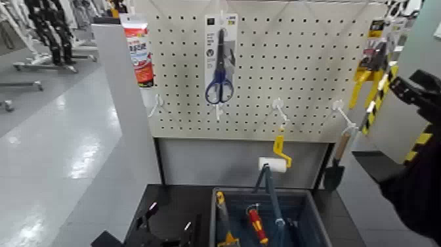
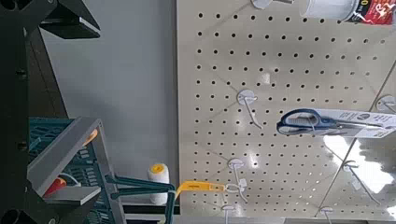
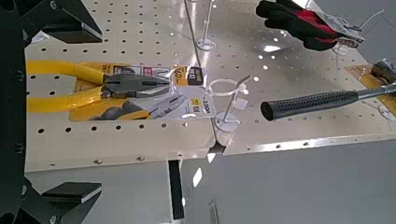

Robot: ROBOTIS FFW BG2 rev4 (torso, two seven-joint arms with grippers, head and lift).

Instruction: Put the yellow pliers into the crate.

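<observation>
Open wide, with nothing in its grip, the right gripper [image 3: 97,112] has its fingers still short of the pliers' yellow handles, apart from them. Going left to right in the head view, a red-and-white packet [image 1: 139,56] hangs at the board's [image 1: 177,66] left edge. Low down, left of the crate [image 1: 264,191], is the left gripper [image 1: 172,218], its fingers parted and empty. Blue scissors [image 1: 220,75] hang on their card, handles down. Inside the crate are several tools, among them a red-and-yellow one [image 1: 256,226]. Above it hangs the roller [image 1: 273,164] (white, with a yellow handle, so not the pliers). Farther right, the pliers [image 3: 117,86] are on their card at the board, outside the crate. Below them hangs a trowel [image 1: 334,176], its blade down.
</observation>
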